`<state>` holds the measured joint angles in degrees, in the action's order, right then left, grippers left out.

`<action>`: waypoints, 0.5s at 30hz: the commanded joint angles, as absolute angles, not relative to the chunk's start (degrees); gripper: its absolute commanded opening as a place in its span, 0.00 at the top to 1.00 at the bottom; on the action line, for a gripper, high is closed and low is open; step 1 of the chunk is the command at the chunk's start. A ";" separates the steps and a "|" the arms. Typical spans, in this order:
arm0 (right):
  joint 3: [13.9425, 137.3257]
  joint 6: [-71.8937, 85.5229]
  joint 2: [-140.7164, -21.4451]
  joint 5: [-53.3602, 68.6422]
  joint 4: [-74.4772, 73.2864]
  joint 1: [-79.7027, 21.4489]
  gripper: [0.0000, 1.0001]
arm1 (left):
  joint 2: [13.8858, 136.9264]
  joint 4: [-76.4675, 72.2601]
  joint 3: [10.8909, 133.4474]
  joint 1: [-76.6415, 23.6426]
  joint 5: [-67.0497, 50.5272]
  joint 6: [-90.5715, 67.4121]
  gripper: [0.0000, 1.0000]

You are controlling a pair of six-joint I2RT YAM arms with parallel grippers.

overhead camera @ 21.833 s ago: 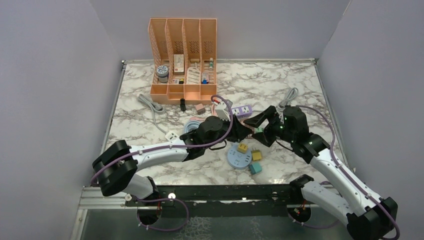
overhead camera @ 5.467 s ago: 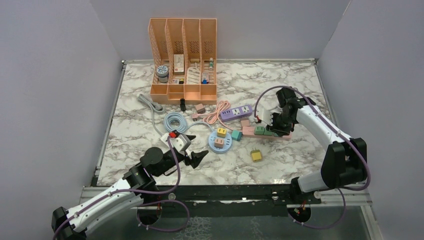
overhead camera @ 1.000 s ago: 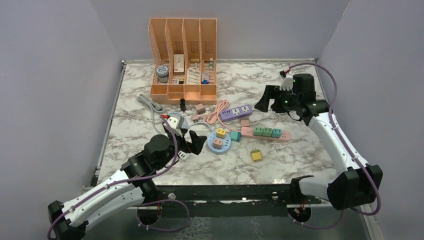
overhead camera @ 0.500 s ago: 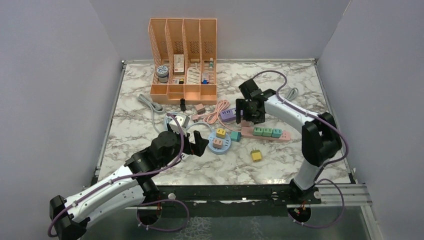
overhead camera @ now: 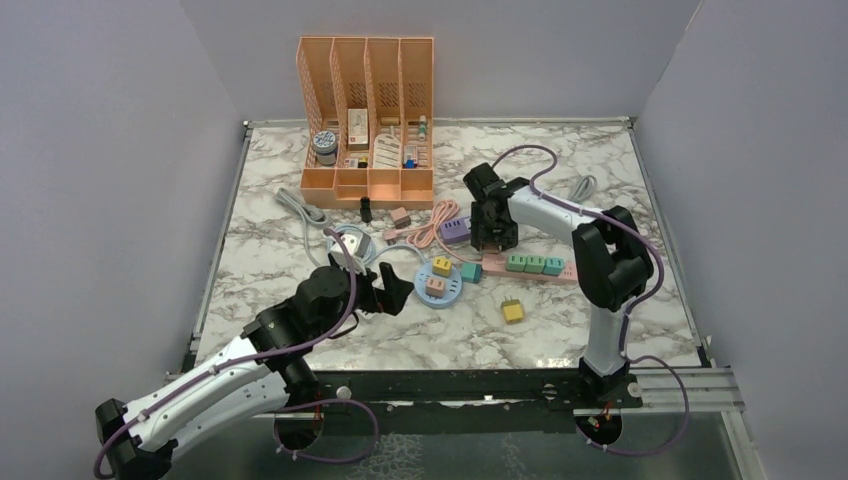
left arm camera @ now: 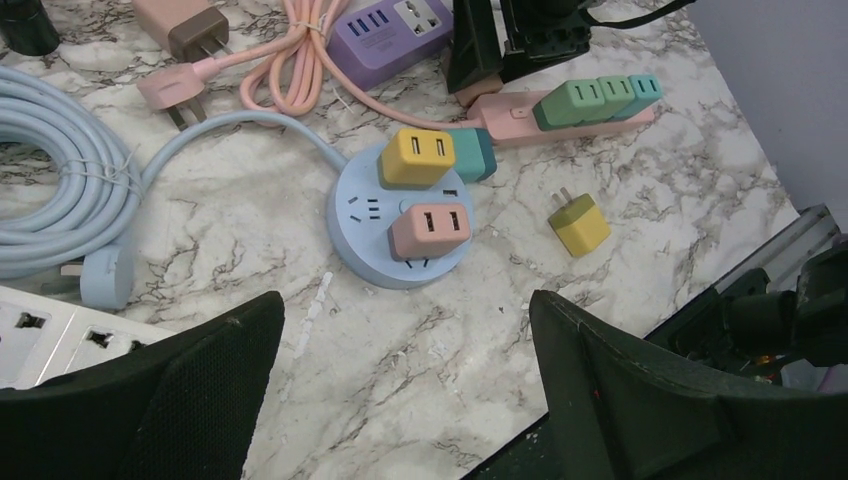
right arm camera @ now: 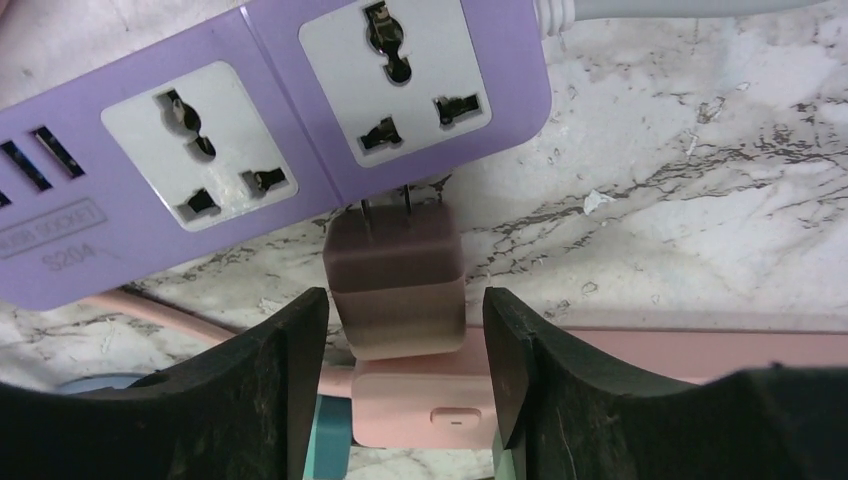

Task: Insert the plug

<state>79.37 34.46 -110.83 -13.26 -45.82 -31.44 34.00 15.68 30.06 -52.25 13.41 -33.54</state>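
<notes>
Showing the right gripper (right arm camera: pixel 403 305) lowered over the brown plug (right arm camera: pixel 395 285), which lies on its side on the marble desk (overhead camera: pixel 560 170) between the purple power strip (right arm camera: pixel 280 130) and the end of the pink power strip (right arm camera: pixel 640 350). The plug's two prongs point at the purple strip's side edge and are seated in no socket; its rear end meets the end of the pink strip. The right gripper's jaws stand partly apart, one finger on each side of the plug body. A narrow gap shows at one side, so the plug is bracketed and not clamped.

The left gripper (left arm camera: pixel 405 310) hovers near the front of the desk with its jaws spread wide and nothing between them. Just beyond it sits a round blue socket hub (left arm camera: pixel 365 215) carrying a yellow adapter (left arm camera: pixel 415 158) and a pink adapter (left arm camera: pixel 430 228), with a teal adapter (left arm camera: pixel 472 152) at its rim. A loose yellow plug (left arm camera: pixel 578 222) lies near the hub. Three green adapters (left arm camera: pixel 590 95) occupy the pink strip. An orange file organiser (overhead camera: pixel 366 110) stands at the rear.
</notes>
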 commanded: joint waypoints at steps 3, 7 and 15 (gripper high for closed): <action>78.81 34.24 -111.65 -14.36 -41.32 -31.73 0.58 | 29.20 18.51 29.12 -52.15 12.86 -36.34 0.05; 77.79 33.21 -106.75 -11.98 -39.14 -31.73 0.71 | 27.31 17.65 29.43 -52.14 13.86 -35.79 0.05; 75.94 28.48 -94.02 -0.50 -32.84 -31.99 0.72 | 30.03 12.96 32.91 -52.18 14.02 -38.14 0.02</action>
